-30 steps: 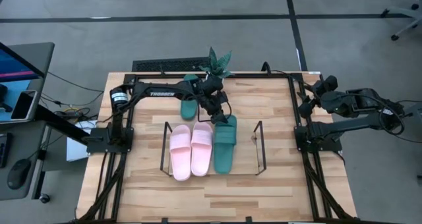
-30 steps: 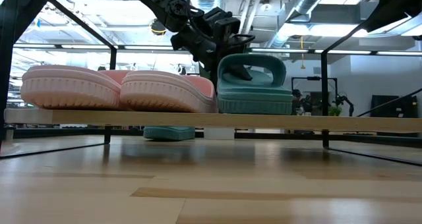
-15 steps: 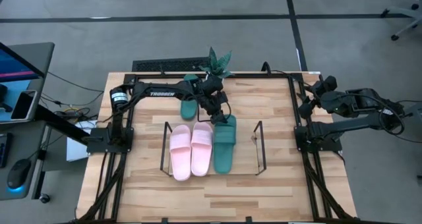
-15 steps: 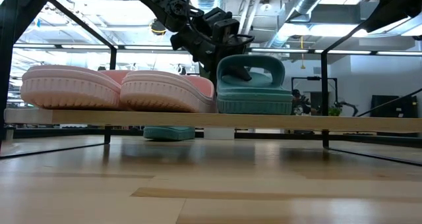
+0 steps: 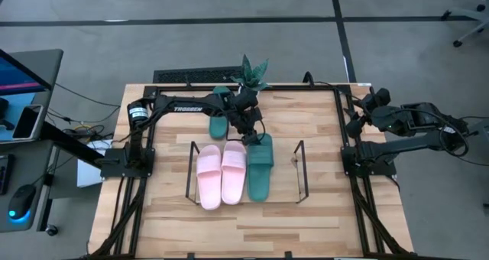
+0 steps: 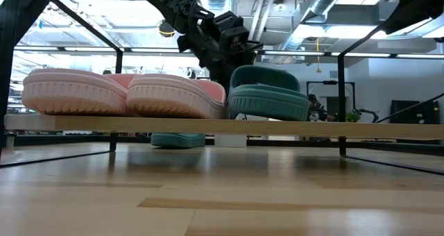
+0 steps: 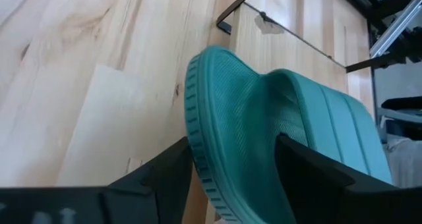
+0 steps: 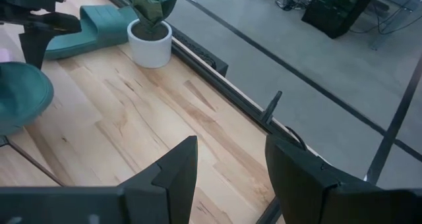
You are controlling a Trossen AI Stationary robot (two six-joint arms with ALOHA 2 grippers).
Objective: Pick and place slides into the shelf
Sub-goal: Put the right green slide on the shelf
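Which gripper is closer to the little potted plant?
Left. The left gripper sits just in front of the potted plant, over a green slide; the right gripper waits at the table's edge.

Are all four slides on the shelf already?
No, the high view shows only three slides on the shelf: two pink slides and one green slide, while the other green slide lies on the table by the potted plant.

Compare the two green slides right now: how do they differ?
The green slide on the shelf lies beside the pink pair, with the left hand at its back end, fingers open. The other green slide lies on the table behind the shelf, untouched. Both match in colour and shape.
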